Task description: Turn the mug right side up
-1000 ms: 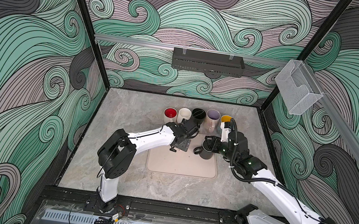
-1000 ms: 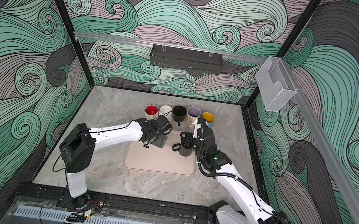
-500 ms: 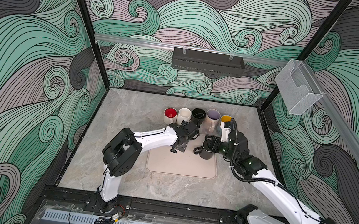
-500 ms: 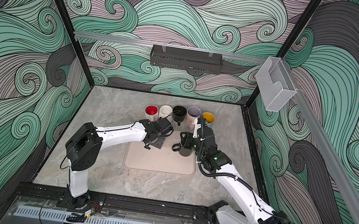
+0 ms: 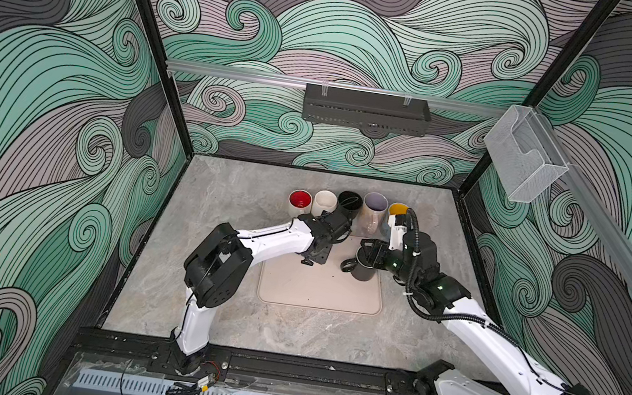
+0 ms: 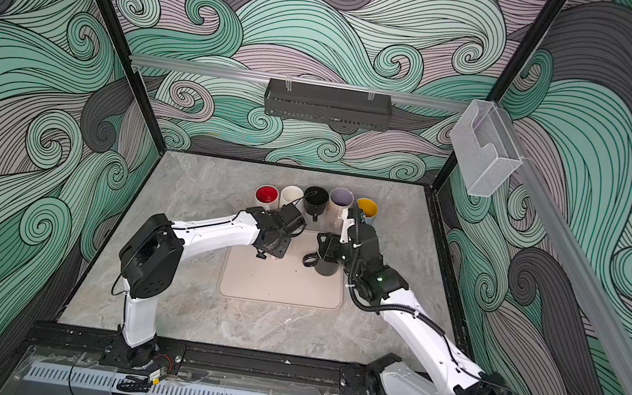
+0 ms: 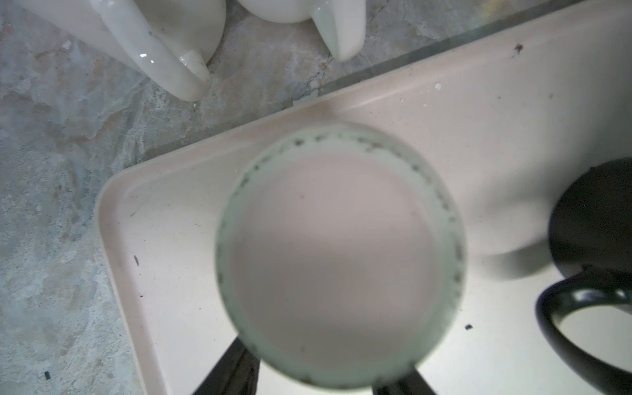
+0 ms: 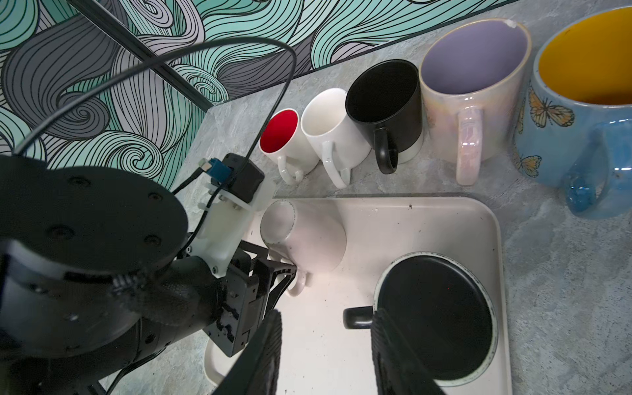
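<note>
**Marble worktop: both tray mugs bottom-up, no turn begun**

Swirl-patterned walls enclose the worktop. A beige tray lies at its middle. Five upright mugs line the back edge: red-lined mug, white mug, black mug, lilac mug and blue butterfly mug.

From the front left, the left arm rises to a bent elbow, then stretches back and rightward. Its wrist is turned down over the pink mug, which stands bottom-up toward the tray's back, left of middle. The left tool has its fingers at the mug's handle side; whether they have closed on it cannot be told.

Just to the right, the dark mug stands bottom-up by the tray's right edge. The right tool hovers over it, jaws partly apart astride the handle, gripping nothing. The right arm runs low from the front-right corner.

By these views neither tray mug is righted: grasp, lift and flip all remain.
</note>
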Controlling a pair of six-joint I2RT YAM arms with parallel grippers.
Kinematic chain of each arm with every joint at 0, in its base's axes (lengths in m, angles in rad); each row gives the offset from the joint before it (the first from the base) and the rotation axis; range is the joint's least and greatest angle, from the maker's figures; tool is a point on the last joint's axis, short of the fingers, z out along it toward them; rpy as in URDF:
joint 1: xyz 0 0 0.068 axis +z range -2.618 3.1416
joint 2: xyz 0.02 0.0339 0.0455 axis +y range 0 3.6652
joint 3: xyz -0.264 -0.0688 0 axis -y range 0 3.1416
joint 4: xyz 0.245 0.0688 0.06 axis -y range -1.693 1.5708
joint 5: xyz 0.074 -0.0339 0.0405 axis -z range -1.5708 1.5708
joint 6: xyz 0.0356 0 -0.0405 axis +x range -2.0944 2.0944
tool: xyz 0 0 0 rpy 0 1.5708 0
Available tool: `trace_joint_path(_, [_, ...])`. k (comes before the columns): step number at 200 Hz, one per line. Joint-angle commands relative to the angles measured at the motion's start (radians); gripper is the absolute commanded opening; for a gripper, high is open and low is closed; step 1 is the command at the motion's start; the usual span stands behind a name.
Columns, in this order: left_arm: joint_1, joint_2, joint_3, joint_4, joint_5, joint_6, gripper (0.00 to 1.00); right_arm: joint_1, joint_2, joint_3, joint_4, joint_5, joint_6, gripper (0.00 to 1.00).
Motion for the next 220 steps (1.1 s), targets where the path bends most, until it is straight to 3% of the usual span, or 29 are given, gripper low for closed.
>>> trace_joint_path(1, [0.014, 0.023, 0.039, -0.012, 0.034, 0.005, 0.47, -0.008, -0.002, -0.010, 0.028, -0.016, -0.010, 0.44])
trace_joint_path(152, [0.034, 0.089, 0.103, -0.027, 0.050, 0.005, 0.33, -0.015, -0.006, -0.032, 0.060, -0.031, -0.007, 0.44])
trace_joint_path(190, [0.040, 0.102, 0.105, -0.033, 0.056, 0.009, 0.22, -0.017, -0.013, -0.034, 0.062, -0.033, -0.007, 0.44])
trace_joint_path(220, [0.045, 0.096, 0.096, -0.024, 0.052, 0.008, 0.08, -0.019, -0.024, -0.040, 0.064, -0.032, -0.006, 0.44])
